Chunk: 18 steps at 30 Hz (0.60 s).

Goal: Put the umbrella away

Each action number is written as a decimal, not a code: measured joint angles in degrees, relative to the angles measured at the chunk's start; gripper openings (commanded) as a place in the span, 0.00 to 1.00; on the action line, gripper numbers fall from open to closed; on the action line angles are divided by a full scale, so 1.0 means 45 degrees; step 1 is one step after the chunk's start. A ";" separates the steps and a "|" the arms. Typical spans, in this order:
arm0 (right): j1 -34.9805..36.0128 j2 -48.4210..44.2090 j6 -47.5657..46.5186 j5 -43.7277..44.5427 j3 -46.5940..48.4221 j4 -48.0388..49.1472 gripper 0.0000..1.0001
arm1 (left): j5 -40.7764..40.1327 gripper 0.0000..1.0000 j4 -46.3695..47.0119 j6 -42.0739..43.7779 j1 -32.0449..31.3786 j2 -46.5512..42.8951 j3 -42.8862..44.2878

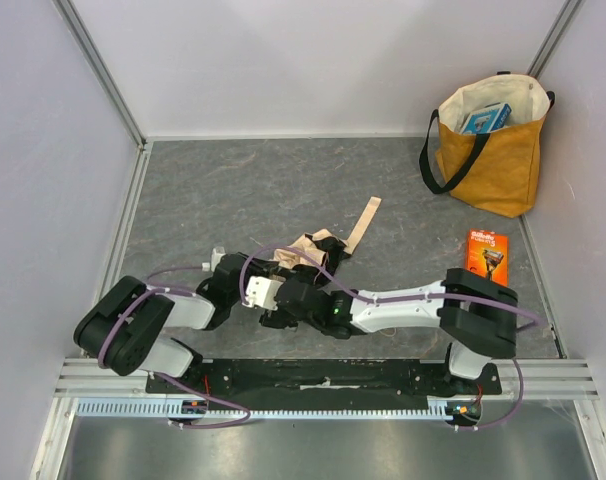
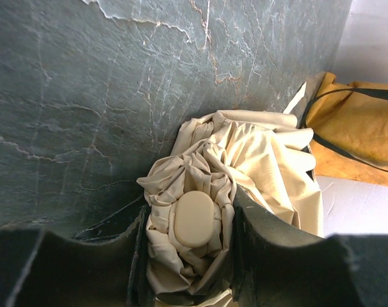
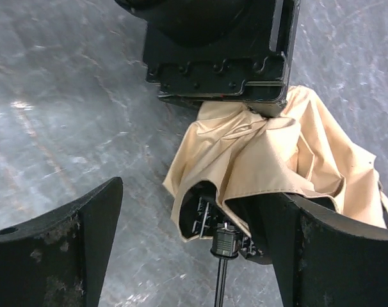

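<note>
Left gripper [image 2: 189,214] clenched on the bunched canopy of the umbrella [image 2: 258,153], cream end cap [image 2: 195,220] between its fingers. Right gripper [image 3: 194,204] spread wide around the black shaft [image 3: 219,284], grasping nothing. Umbrella lies on the table [image 1: 233,190], mid-surface, well apart from the yellow tote bag [image 1: 498,165] in the far right corner.

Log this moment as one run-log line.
left gripper: shut on umbrella | right gripper: open, at umbrella's shaft end | tote bag: upright, far right corner | umbrella: on table, not bagged
</note>
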 measured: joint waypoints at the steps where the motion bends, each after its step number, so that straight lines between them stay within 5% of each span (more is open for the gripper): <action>1: 0.0015 0.0223 -0.0180 0.0267 -0.0044 0.0199 0.91 | 0.0005 0.02 -0.0359 -0.0005 0.0005 -0.0092 0.0121; 10: 0.0117 0.2283 -0.1535 0.3254 -0.0112 0.2171 0.90 | 0.0461 0.02 -0.2186 -0.0044 0.0063 -0.0107 0.1069; 18: 0.0316 0.2074 -0.1919 0.4085 -0.0243 0.2064 0.98 | 0.0665 0.02 -0.2662 -0.0083 0.0073 -0.0049 0.1345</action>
